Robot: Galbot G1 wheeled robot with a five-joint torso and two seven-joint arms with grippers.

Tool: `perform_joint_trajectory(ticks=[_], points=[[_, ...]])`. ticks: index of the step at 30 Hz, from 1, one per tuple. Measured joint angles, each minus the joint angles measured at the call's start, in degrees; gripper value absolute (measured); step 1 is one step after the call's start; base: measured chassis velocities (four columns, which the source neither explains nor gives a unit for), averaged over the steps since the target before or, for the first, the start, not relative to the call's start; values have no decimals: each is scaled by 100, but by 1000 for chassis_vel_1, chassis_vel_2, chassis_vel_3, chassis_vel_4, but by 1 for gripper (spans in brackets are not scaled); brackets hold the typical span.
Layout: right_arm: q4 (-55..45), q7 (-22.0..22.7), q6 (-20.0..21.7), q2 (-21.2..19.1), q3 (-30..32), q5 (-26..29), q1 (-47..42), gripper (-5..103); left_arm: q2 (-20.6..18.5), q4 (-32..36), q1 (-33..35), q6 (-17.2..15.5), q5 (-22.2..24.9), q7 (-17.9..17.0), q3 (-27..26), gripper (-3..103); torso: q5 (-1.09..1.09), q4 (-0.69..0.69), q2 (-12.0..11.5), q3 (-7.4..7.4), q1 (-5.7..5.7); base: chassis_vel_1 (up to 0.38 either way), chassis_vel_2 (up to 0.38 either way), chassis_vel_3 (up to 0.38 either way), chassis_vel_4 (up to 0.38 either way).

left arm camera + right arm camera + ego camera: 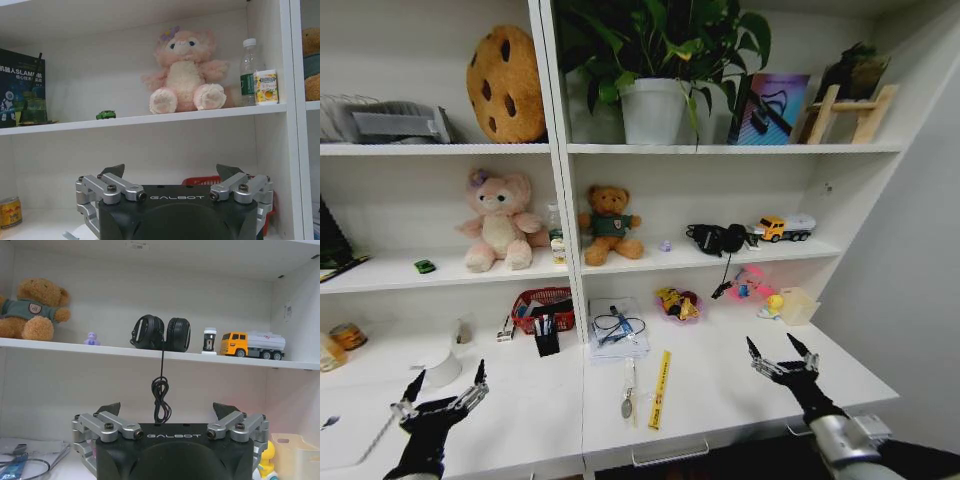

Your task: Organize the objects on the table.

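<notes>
Two grippers, left [445, 383] and right [782, 351], hover with fingers spread wide; green toy car [424, 266] lies well beyond the left fingers.

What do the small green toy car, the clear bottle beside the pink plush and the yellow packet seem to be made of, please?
The green toy car looks like glossy painted metal or hard plastic; its shine leaves that open. The clear bottle seems thin transparent plastic, see-through with a white cap and green label. The yellow packet looks like printed cardboard or foil, boxy and matte.
</notes>
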State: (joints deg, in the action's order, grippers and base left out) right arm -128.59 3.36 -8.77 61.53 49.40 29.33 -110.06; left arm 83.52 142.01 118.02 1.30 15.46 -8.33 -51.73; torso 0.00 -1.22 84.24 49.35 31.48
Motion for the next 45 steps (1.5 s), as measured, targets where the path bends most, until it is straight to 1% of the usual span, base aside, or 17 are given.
perform_joint_trajectory(ticks=[1, 7, 31, 36, 40, 42, 45], points=[[-58, -5, -17, 107, -38, -41, -37, 100, 0, 0, 0, 0, 0, 0, 0, 100, 0, 0, 0, 0, 0, 0, 0, 0, 0], [-106, -37, -9, 256, -119, -195, -50, 100, 0, 0, 0, 0, 0, 0, 0, 100, 0, 0, -1, 0, 1, 0, 0, 0, 0], [-87, -43, 29, 246, -146, -200, -13, 100, 0, 0, 0, 0, 0, 0, 0, 100, 1, 0, -1, 0, 1, 0, 0, 0, 0], [-84, -42, 32, 245, -147, -198, -10, 100, 0, 0, 0, 0, 0, 0, 0, 100, 2, 1, -2, 1, 2, 83, 70, -55, -85], [-82, -41, 33, 245, -149, -197, -9, 100, 0, 0, 0, 0, 0, 0, 0, 100, 0, -2, -1, 0, 1, 141, 181, -169, -165], [-81, -41, 34, 245, -151, -196, -7, 100, 0, 0, 0, 0, 0, 0, -1, 100, 0, 1, -2, 1, 2, 211, 205, -217, -206], [-80, -41, 35, 245, -151, -195, -8, 100, 0, 0, 0, 0, 0, 0, -1, 100, 0, 0, -1, 0, 0, 244, 222, -239, -237]])
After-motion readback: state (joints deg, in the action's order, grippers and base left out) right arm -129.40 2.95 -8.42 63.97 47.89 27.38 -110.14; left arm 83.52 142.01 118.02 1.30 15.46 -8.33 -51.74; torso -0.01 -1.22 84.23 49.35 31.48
